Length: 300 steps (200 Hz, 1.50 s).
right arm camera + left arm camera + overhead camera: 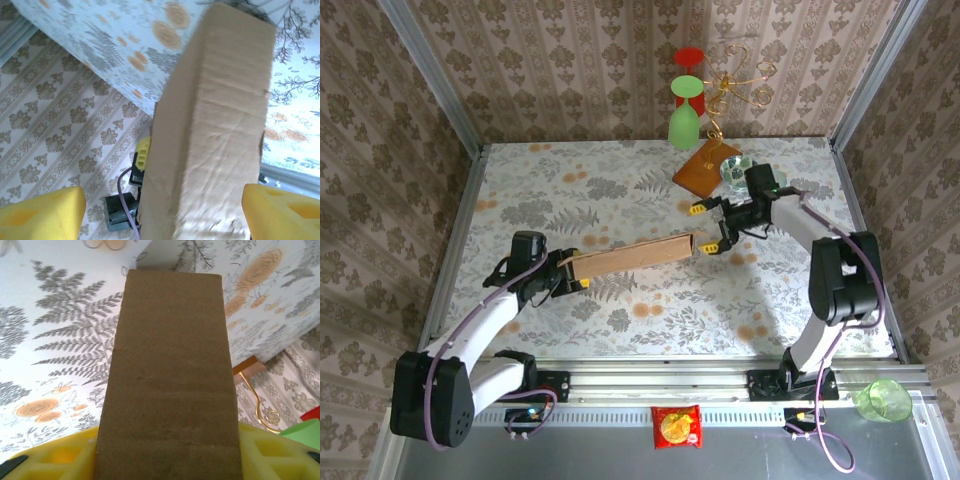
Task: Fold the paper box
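Top view: paper box (630, 258) is long and narrow, sitting left of and nearer than the wooden slab (705, 167), over the middle of the worktop (570, 190). Left gripper (572, 278) is clamped on the box end farthest from the slab. Right gripper (702, 228) is just on the near side of the slab, jaws spread around the other box end.

Left wrist: yellow pads (60, 457) press both sides of the cardboard. Gold wire stand (260, 407) on the slab's corner shows right of the box.

Right wrist: yellow fingers (42, 212) are wide apart with the box end between them and a clear gap on one side, so not gripping.
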Each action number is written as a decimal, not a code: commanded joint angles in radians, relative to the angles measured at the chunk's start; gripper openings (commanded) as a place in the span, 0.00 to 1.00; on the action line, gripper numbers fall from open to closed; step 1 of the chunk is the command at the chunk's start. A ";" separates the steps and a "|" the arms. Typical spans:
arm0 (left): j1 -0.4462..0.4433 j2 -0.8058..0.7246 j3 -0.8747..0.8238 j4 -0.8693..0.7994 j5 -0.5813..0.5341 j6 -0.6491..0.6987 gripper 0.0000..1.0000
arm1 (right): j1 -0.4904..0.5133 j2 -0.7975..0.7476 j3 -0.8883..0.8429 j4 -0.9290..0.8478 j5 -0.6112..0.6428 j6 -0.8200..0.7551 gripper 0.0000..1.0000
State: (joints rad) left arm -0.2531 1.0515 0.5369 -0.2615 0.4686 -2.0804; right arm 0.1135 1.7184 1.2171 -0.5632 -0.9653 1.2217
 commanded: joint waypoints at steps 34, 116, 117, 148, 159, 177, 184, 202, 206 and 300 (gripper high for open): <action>0.066 -0.009 0.127 -0.333 0.002 0.006 0.27 | 0.001 -0.192 0.193 -0.291 0.369 -0.565 0.64; 0.185 0.117 0.252 -0.516 0.013 0.154 0.27 | 0.201 -0.352 0.129 -0.233 0.603 -1.299 0.41; 0.185 0.118 0.253 -0.517 0.012 0.155 0.28 | 0.202 -0.348 0.133 -0.238 0.603 -1.304 0.41; 0.220 0.168 0.283 -0.528 0.013 0.190 0.28 | 0.261 -0.215 0.259 -0.336 0.641 -1.389 0.43; 0.226 0.185 0.288 -0.529 0.015 0.198 0.28 | 0.271 -0.166 0.305 -0.366 0.652 -1.387 0.45; 0.236 0.208 0.297 -0.533 0.014 0.211 0.27 | 0.298 -0.108 0.358 -0.381 0.666 -1.394 0.46; 0.239 0.216 0.300 -0.532 0.012 0.215 0.27 | 0.308 -0.093 0.375 -0.381 0.673 -1.402 0.46; 0.247 0.232 0.302 -0.534 0.013 0.224 0.27 | 0.321 -0.048 0.424 -0.404 0.671 -1.406 0.46; 0.250 0.234 0.302 -0.532 0.013 0.225 0.27 | 0.323 -0.038 0.433 -0.410 0.669 -1.407 0.46; 0.265 0.263 0.328 -0.533 0.005 0.248 0.27 | 0.340 0.054 0.522 -0.445 0.661 -1.426 0.35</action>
State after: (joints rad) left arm 0.0017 1.2972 0.8463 -0.7280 0.5575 -1.8626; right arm 0.4431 1.7451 1.6943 -0.9741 -0.3092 -0.1818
